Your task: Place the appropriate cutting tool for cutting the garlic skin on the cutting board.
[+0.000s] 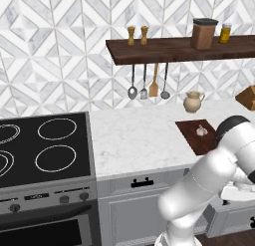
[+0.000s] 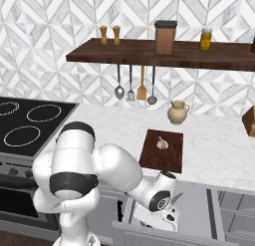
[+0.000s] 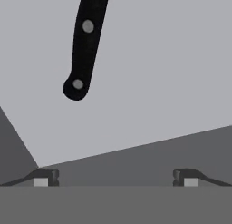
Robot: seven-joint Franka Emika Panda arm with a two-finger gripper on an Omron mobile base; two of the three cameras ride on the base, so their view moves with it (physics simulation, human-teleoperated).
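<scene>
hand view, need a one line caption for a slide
Open gripper poised inside a grey drawer, its fingertips apart below a black riveted knife handle.

You will find no readable text, label, brand, number or sign here. The canister (image 2: 165, 37) and the yellow jar (image 2: 206, 39) on the shelf (image 2: 129, 52) carry no legible lettering, and the stove knobs (image 1: 73, 197) bear no markings you can make out.

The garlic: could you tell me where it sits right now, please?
The garlic lies on the cutting board, toward its back edge, in front of the beige jug on the marble counter.
</scene>
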